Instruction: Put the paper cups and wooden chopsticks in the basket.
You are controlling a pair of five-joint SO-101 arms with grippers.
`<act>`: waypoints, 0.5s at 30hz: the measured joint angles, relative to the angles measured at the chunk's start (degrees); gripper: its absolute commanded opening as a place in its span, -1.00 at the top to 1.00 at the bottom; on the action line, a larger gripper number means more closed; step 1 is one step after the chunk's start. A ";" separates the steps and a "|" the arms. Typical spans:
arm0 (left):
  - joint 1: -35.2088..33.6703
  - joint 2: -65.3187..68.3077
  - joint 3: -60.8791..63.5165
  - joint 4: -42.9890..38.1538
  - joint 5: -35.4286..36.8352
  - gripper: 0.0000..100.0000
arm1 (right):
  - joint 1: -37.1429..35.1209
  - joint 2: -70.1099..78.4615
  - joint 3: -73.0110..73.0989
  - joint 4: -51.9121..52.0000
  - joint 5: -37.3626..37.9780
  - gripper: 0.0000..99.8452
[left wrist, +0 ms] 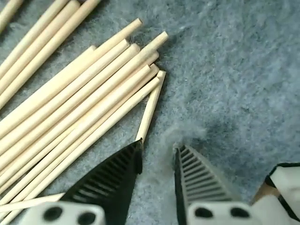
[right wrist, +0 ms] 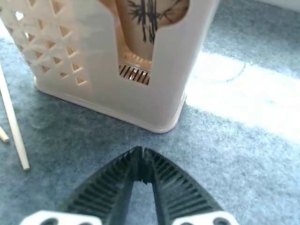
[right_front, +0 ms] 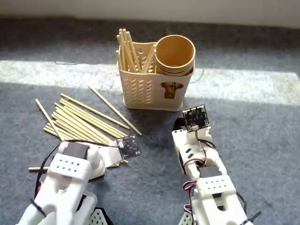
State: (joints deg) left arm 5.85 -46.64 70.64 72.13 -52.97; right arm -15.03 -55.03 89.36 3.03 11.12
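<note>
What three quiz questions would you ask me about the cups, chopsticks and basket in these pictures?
1. True or false: the paper cups already stand inside the basket.
2. Pick one: where do most of the loose chopsticks lie? A, on the carpet by the left tool. B, inside the cups. C, under the basket.
3. Fill the gap: the right tool, in front of the basket, is ___ (open or shut) and holds nothing.

Key: 1 true. 2 A. 3 shut.
</note>
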 measured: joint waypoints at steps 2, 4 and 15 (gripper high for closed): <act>0.00 4.48 -1.58 -1.49 0.00 0.77 | 0.00 0.00 0.00 0.00 0.00 0.95; 0.00 8.88 -3.25 -2.99 0.00 0.77 | 0.00 0.00 0.00 0.00 0.00 0.95; 0.09 27.69 -11.08 -6.07 0.00 0.93 | 0.00 0.00 0.00 0.00 0.00 0.95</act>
State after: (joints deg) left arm 5.93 -18.95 59.56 66.07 -52.97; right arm -15.03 -55.03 89.36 3.03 11.12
